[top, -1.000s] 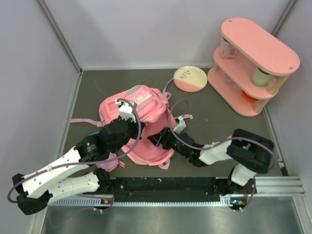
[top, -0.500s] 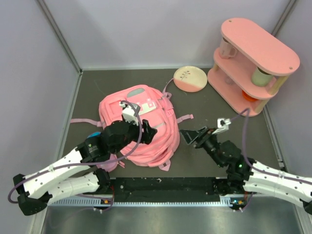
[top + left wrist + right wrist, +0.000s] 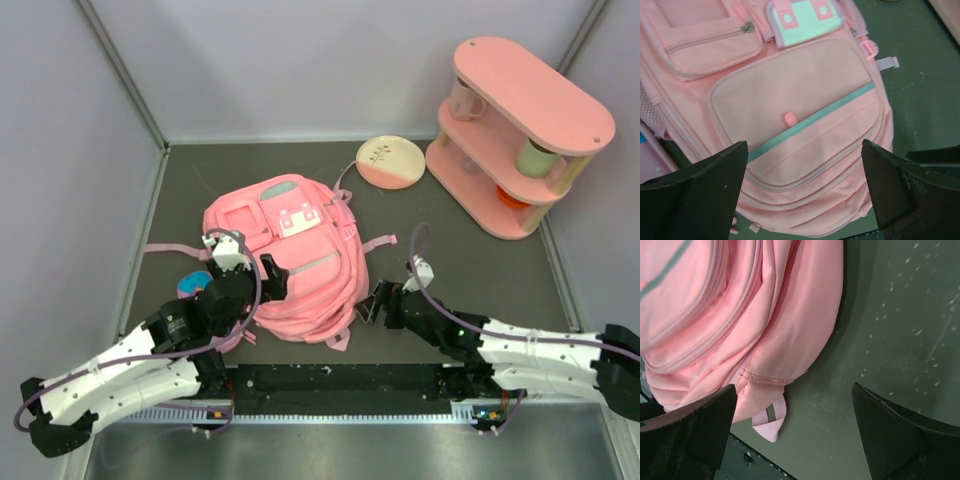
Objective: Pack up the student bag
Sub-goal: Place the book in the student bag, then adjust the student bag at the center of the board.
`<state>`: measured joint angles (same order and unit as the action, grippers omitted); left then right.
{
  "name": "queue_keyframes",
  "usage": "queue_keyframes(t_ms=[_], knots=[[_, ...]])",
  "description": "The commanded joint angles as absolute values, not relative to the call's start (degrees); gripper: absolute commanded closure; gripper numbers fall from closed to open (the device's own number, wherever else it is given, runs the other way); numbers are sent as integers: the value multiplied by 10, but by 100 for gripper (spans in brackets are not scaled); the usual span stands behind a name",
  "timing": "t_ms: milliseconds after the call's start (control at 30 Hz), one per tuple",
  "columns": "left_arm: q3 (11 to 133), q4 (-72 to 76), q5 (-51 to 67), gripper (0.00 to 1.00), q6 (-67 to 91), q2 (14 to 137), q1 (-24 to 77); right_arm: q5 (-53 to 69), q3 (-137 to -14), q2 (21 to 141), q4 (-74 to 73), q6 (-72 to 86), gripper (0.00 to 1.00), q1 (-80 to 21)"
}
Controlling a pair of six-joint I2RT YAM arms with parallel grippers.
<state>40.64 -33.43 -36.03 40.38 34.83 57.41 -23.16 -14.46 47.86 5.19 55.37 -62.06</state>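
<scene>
The student bag (image 3: 295,255) is a soft pink backpack lying flat on the dark table, front up, with its white-and-mint patch (image 3: 802,17) and grey-green stripe (image 3: 815,120) showing. My left gripper (image 3: 262,285) hovers over the bag's near-left part, open, and only bag fabric (image 3: 790,95) shows between its fingers (image 3: 695,195). My right gripper (image 3: 378,305) sits low beside the bag's near-right corner, open and holding nothing. Its view shows the bag's side (image 3: 765,315) and a small strap loop (image 3: 771,420) on the table.
A pink three-tier rack (image 3: 520,130) holding cups stands at the back right. A round cream-and-pink plate (image 3: 390,160) lies next to it. A small blue-and-pink item (image 3: 193,283) lies left of the bag, under my left arm. Walls close the left, back and right.
My left gripper opened, let go of the bag and pulled back toward the near edge. The bag settled flat. My right gripper opened wider and withdrew to the bag's near-right corner.
</scene>
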Motion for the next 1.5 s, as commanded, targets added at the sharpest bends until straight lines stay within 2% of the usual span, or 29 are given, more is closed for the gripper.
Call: queue_keyframes(t_ms=[0,233,533,633,667,733,767,867,967,1033,1200,1333,1400,1467], knots=[[383,-383,-408,1,461,327,569,-146,-183,555,170,573,4,-617],[353,-358,-378,1,448,286,558,-84,-222,657,227,593,4,-607],[352,-330,-346,1,430,323,552,-35,-220,745,287,635,5,-594],[351,-326,-342,1,427,326,551,-13,-216,776,302,644,18,-576],[352,-327,-342,1,427,327,551,-5,-213,781,318,644,29,-569],[352,-329,-341,1,427,323,550,-3,-206,790,329,639,40,-538],[352,-330,-341,1,427,323,549,11,-203,788,334,635,56,-527],[349,-334,-343,1,428,315,548,25,-207,776,327,600,81,-470],[347,-335,-347,1,429,307,547,19,-228,747,274,536,96,-424],[347,-337,-349,1,430,302,546,3,-244,726,219,490,100,-390],[342,-327,-352,1,431,306,544,-48,-286,694,121,389,100,-316],[338,-310,-350,1,432,328,540,16,-332,708,74,374,100,-238],[338,-307,-346,1,438,349,533,15,-346,703,66,360,97,-227],[330,-289,-338,1,440,369,520,35,-364,702,53,351,87,-226]])
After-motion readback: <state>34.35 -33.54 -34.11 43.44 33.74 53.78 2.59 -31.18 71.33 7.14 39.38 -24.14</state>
